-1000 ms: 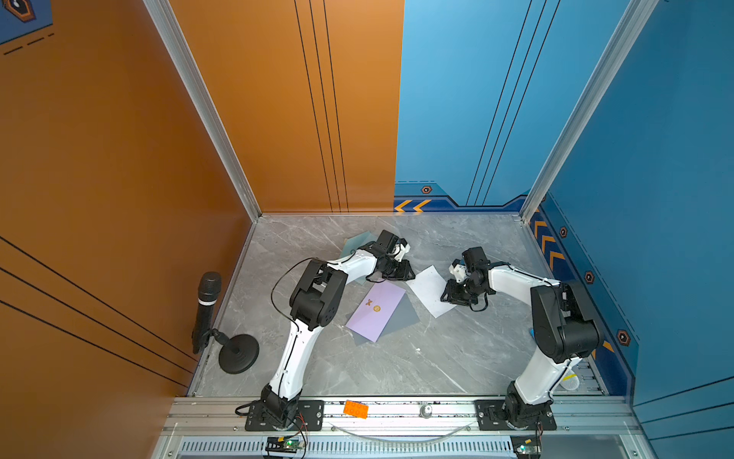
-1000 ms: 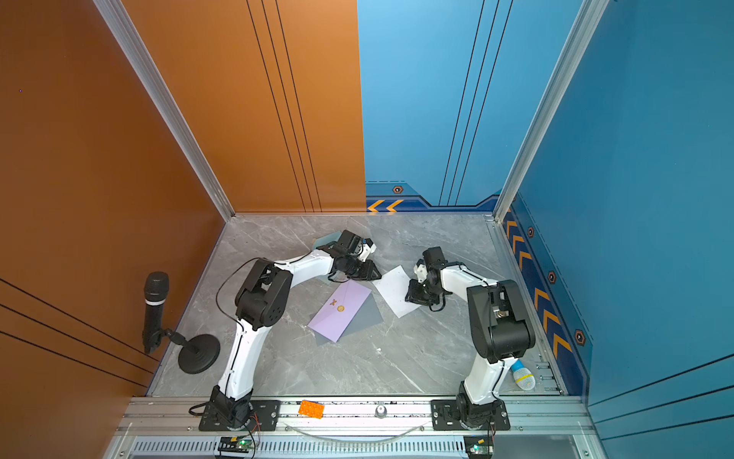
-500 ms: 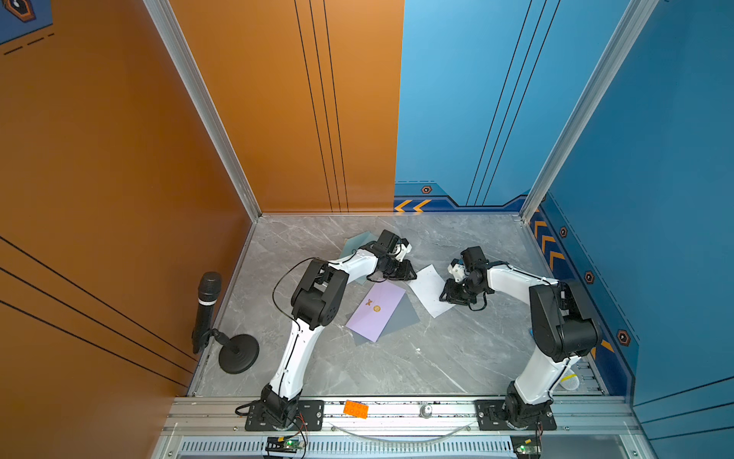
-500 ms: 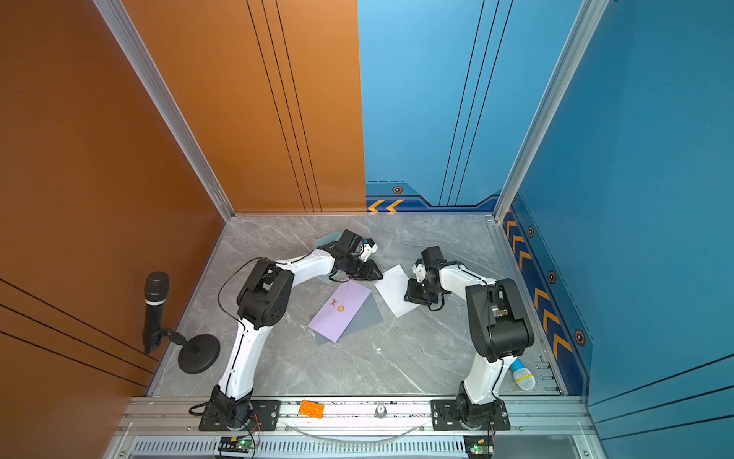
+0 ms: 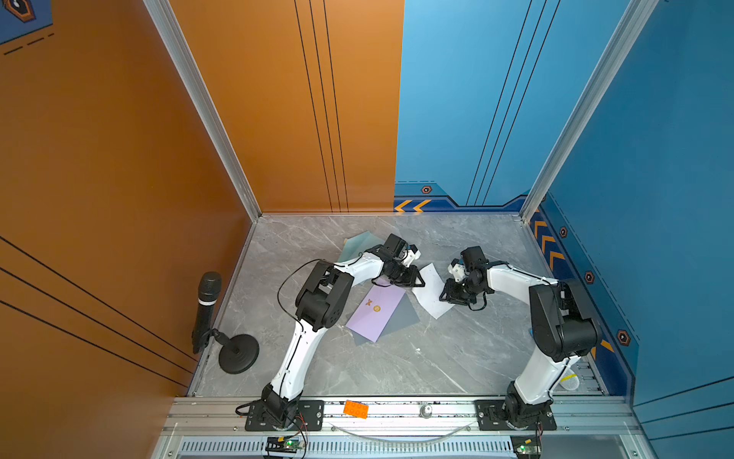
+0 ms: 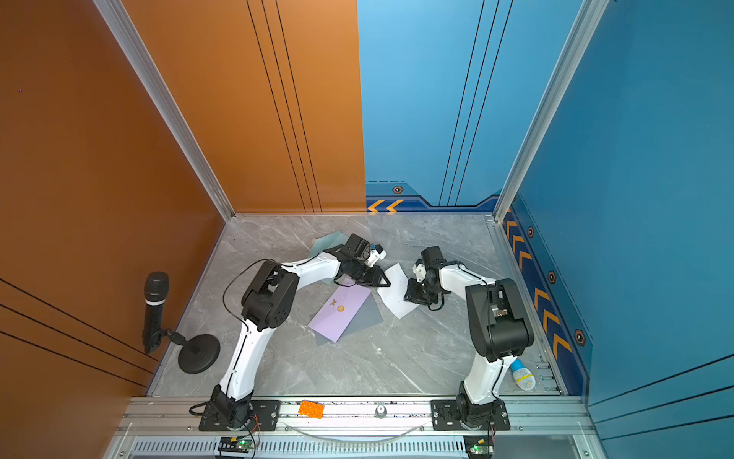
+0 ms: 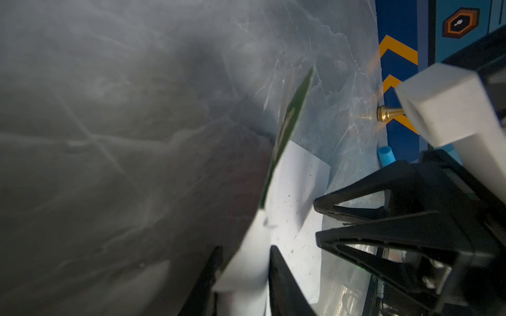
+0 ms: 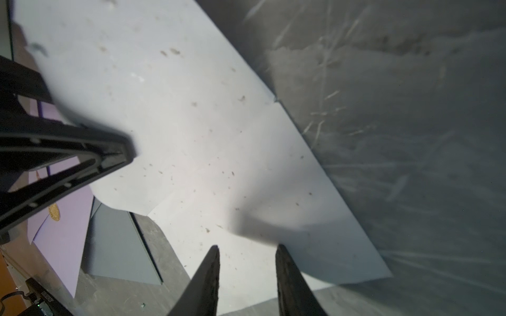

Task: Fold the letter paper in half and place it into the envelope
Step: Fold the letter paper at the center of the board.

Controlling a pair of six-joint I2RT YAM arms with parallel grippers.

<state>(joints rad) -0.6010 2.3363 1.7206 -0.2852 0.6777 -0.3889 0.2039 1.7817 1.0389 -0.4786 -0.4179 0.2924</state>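
The white letter paper (image 5: 429, 292) lies on the grey marble table between my two arms, in both top views. The purple envelope (image 5: 377, 308) with a gold seal lies just to its left, flap side up. My left gripper (image 5: 413, 280) is low at the paper's left edge. In the left wrist view that edge curls up between its parted fingers (image 7: 282, 273). My right gripper (image 5: 449, 296) is at the paper's right side. In the right wrist view it (image 8: 247, 247) stands open over the paper (image 8: 191, 123), with a raised fold beside one fingertip.
A grey sheet (image 5: 401, 320) lies under the envelope, and a pale teal sheet (image 5: 357, 244) lies behind the left arm. A microphone on a stand (image 5: 208, 302) is at the left edge. A blue-handled microphone (image 6: 522, 375) lies at the right, an orange brick (image 5: 355, 409) on the front rail.
My right gripper has stayed still over the paper. The left gripper has moved a little to the right; the paper and envelope have hardly moved.
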